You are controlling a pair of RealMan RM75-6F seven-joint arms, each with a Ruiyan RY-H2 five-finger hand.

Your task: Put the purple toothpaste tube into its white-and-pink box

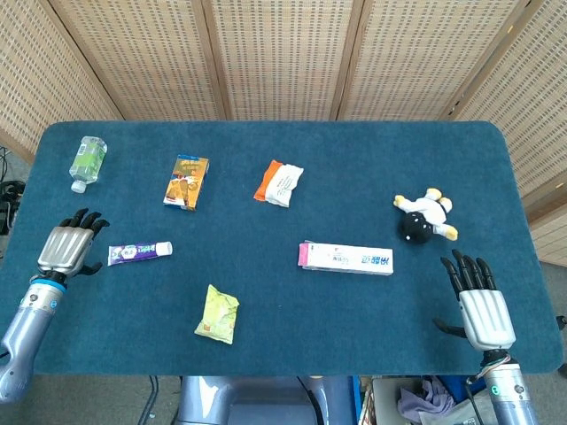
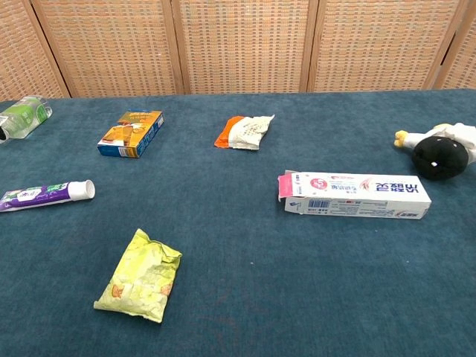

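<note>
The purple toothpaste tube (image 1: 139, 251) (image 2: 46, 194) lies flat on the blue table, white cap pointing right. Just left of the tube hovers my left hand (image 1: 67, 249), fingers spread and empty, a short gap from the tube's flat end. The white-and-pink box (image 1: 346, 258) (image 2: 354, 195) lies right of centre with its pink flap open at its left end. Over the table's front right edge my right hand (image 1: 478, 302) is spread open, holding nothing. Only a fingertip of my left hand shows in the chest view.
A green bottle (image 1: 87, 162) lies at the far left. An orange-and-blue carton (image 1: 186, 181), an orange-and-white packet (image 1: 279, 182), a yellow-green snack bag (image 1: 218, 313) and a black-and-white plush toy (image 1: 423, 217) are scattered on the table (image 1: 292, 332).
</note>
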